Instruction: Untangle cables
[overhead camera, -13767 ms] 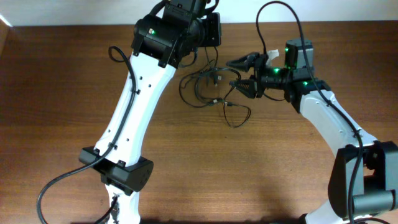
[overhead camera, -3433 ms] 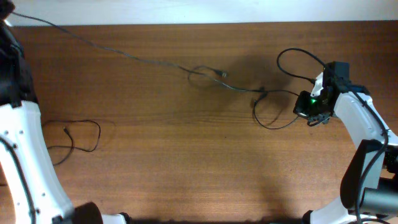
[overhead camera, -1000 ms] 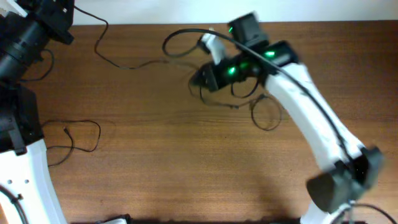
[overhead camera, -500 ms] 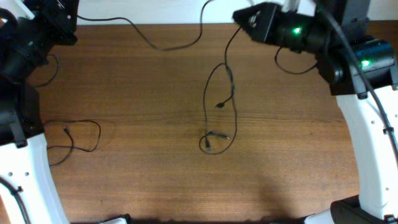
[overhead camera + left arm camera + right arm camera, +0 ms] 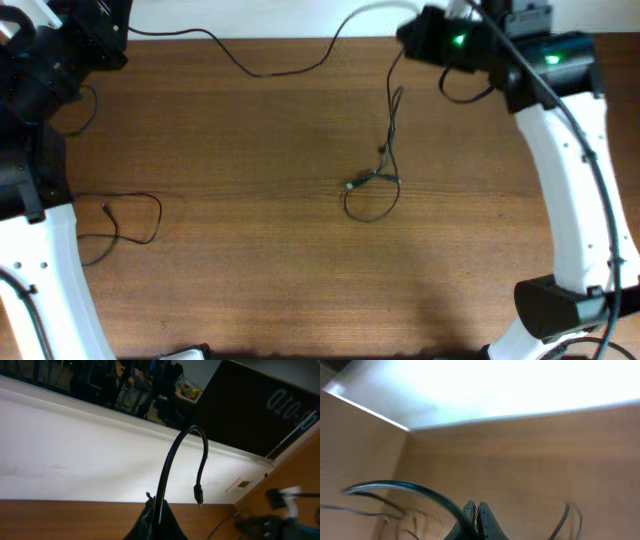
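Observation:
A thin black cable [image 5: 265,72] stretches along the table's back edge from my left gripper [image 5: 118,35] to my right gripper [image 5: 412,35]. Both grippers are raised and shut on it. Below the right gripper another strand [image 5: 392,110] hangs down to a small knot [image 5: 368,181] with a loop above the wood. A separate cable [image 5: 135,212] lies loose at the left. In the left wrist view the shut left gripper [image 5: 154,510] pinches the cable [image 5: 172,455], which arcs up and over to a plug end [image 5: 198,495]. The right wrist view shows the shut right gripper [image 5: 476,512] with the cable [image 5: 420,489] curving away to the left.
The brown wooden table [image 5: 250,280] ends at a white wall along the back. My left arm's white link [image 5: 40,270] fills the left edge and the right arm [image 5: 570,180] the right side. A thicker black arm cable [image 5: 465,92] loops beside the right gripper.
The right gripper has shifted to the right, dragging the hanging strand, knot and loop right and toward the back. The left gripper has moved up and to the left.

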